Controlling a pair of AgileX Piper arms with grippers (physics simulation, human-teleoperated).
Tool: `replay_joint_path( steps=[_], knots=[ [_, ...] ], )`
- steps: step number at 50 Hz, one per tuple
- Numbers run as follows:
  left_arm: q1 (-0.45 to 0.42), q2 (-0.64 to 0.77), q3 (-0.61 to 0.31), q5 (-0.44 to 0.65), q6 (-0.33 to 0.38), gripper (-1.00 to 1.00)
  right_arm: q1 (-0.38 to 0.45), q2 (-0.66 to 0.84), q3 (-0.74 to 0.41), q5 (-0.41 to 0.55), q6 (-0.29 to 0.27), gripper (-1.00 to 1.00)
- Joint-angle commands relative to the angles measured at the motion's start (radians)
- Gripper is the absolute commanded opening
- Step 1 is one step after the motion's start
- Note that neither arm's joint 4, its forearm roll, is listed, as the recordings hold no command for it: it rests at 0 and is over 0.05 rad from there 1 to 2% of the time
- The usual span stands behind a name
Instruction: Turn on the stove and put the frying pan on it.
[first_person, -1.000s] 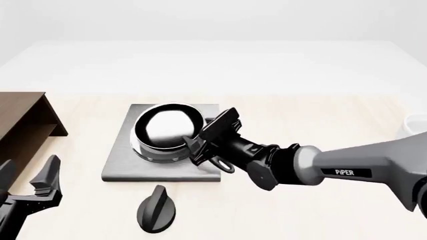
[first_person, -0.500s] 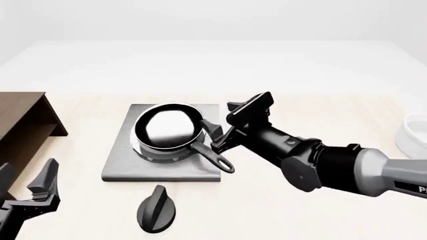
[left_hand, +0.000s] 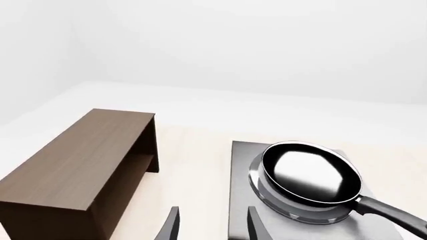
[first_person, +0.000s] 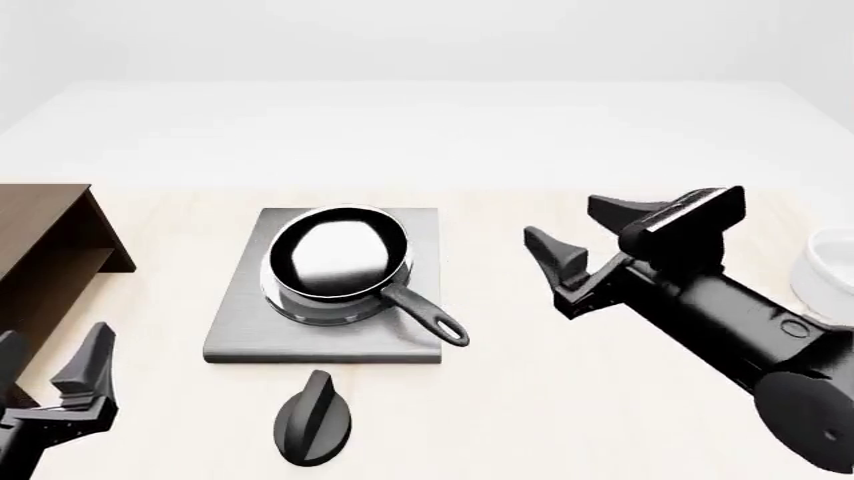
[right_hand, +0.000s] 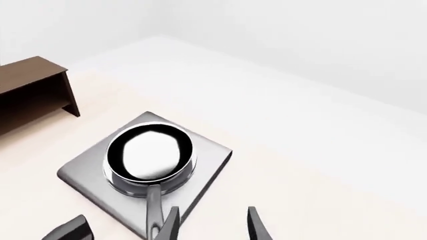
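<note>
The frying pan (first_person: 338, 258) sits on the stove (first_person: 240, 330); both my jaws, right (first_person: 603, 236) and left (first_person: 51, 368), hang released, holding nothing.

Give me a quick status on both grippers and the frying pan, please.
Right gripper open, clear of the handle. Left gripper open, near the table edge. Frying pan sitting on the stove burner. Knob unobstructed.

Right arm (first_person: 747, 320): matte black links, rounded joint housing. Right end effector (first_person: 594, 237): two black, wedge-shaped fingers on a blocky black mount. Left end effector (first_person: 51, 372): black, same tapered fingers.
</note>
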Motion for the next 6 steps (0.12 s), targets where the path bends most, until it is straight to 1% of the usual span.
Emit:
replay_joint_path(
  steps=[1, 2, 5, 6],
  knots=[
    [-0.019, -0.022, 0.000, 0.006, -0.004, 1.00, -0.085, -0.280, 0.172, 0.059, 0.037, 1.00],
    [-0.018, -0.021, 0.000, 0.004, -0.004, 1.00, -0.098, -0.327, 0.199, 0.072, 0.054, 1.00],
    [-0.019, -0.015, 0.000, -0.001, -0.002, 1.00, -0.147, -0.410, 0.255, 0.090, 0.105, 1.00],
    [-0.019, -0.012, 0.000, -0.003, -0.002, 1.00, -0.156, -0.435, 0.252, 0.118, 0.115, 1.00]
  ],
)
